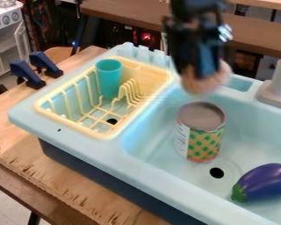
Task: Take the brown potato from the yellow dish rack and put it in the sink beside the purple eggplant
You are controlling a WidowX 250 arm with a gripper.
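The black gripper [203, 72] hangs at the upper middle, over the sink's back edge, and is shut on a blurred pinkish-tan object [196, 85]. Just below stands an upright can [203, 143] with a grey top and a green-and-orange dotted label, inside the light blue sink basin [149, 136]; it is apart from the held object. A purple eggplant [267, 179] with a green end lies in the basin at the lower right. To the left, a teal cup [109, 77] stands in the yellow dish rack [100, 132].
The grey faucet [279, 88] rises at the sink's right back edge. Two dark blue clamps [27, 74] sit on the wooden table [66, 189] at the upper left. Beyond them is a white toy stove [5, 19]. A brown wooden shelf [125, 12] runs behind the sink.
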